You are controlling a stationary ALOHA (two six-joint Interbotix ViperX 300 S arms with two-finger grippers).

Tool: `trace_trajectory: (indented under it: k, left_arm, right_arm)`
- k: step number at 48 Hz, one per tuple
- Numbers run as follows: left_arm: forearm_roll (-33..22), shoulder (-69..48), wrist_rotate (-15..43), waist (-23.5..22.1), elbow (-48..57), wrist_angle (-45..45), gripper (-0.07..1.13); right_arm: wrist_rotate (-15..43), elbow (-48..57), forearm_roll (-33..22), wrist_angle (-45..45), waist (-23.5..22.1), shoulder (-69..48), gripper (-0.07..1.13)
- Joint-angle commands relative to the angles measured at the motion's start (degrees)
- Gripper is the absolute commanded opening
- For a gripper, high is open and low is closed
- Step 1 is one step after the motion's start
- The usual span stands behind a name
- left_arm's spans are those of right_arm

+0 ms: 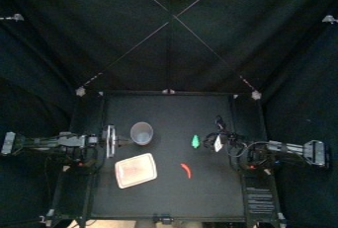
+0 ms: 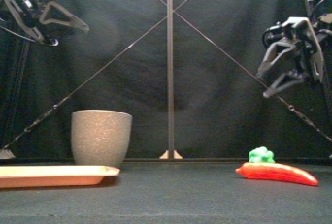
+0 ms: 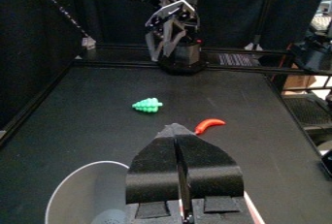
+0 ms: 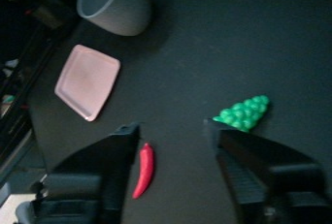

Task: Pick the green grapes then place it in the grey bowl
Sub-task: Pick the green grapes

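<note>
The green grapes (image 1: 193, 140) (image 2: 262, 155) lie on the black table right of centre, just behind a red chili (image 1: 187, 170) (image 2: 277, 174). The tall grey speckled cup (image 1: 141, 131) (image 2: 101, 136) stands upright left of centre. My right gripper (image 1: 219, 144) (image 2: 288, 58) hovers open above the table right of the grapes; in the right wrist view the grapes (image 4: 244, 111) lie just beyond its right jaw, outside the gap (image 4: 177, 129). My left gripper (image 1: 105, 146) (image 3: 183, 165) rests shut and holding nothing, raised at the left beside the cup (image 3: 91, 194).
A flat pink tray (image 1: 136, 171) (image 2: 52, 175) (image 4: 88, 80) lies in front of the cup near the table's front left. The chili (image 4: 144, 170) (image 3: 211, 125) lies between the tray and the grapes (image 3: 148, 104).
</note>
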Motion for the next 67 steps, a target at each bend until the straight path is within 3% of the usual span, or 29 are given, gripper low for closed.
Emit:
trace_trajectory:
  k: [1,15,32,52,67]
  left_arm:
    - [0.0,0.1,0.0,0.4,-1.7,-0.3,0.13]
    - [-0.1,0.1,-0.1,0.8,-1.4,-0.5,0.13]
    - [-1.0,0.1,-0.4,0.9,-1.0,-0.5,0.13]
    - [-2.6,0.1,-0.3,0.4,-0.6,-1.5,0.13]
    - [-2.6,0.1,-0.3,0.4,-0.4,-1.6,0.13]
  right_arm:
    - [2.5,-1.3,0.9,0.3,-2.5,3.4,1.06]
    - [8.3,-4.1,1.1,0.3,-4.0,14.6,1.05]
    - [8.4,-8.3,4.5,0.9,-5.0,27.8,1.05]
    - [8.4,-11.7,4.7,5.7,-5.7,34.6,1.03]
    - [8.3,-13.4,4.1,7.4,-5.6,36.4,0.8]
